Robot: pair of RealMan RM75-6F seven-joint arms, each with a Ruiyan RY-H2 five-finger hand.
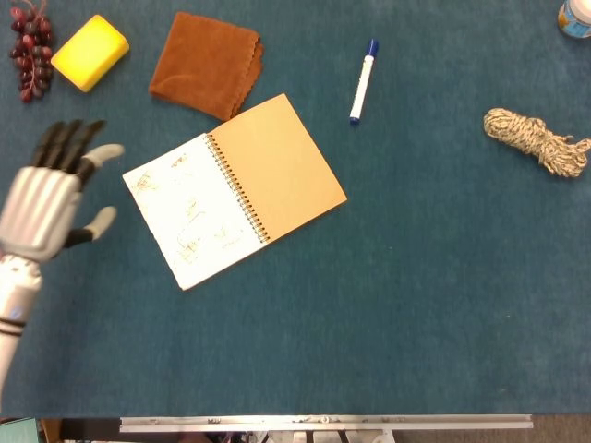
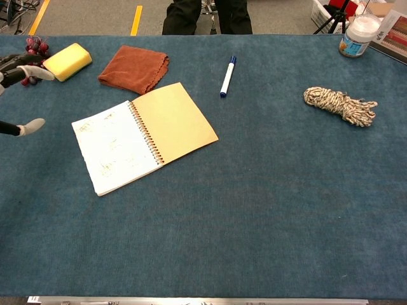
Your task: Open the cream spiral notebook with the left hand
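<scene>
Cream spiral notebook [image 1: 235, 190]: lying open and flat on the blue felt table [image 1: 416, 305], white sketched page to the left, tan inner cover to the right, just below the folded rust-brown cloth [image 1: 206, 63]. Left hand [image 1: 46, 198]: empty, fingers spread wide, well left of the notebook and clear of it. Shown whole in the head view only; cut off at the frame edge in the chest view, fingertips alone visible. Page drawings too faint to make out. Right hand outside both views.
</scene>
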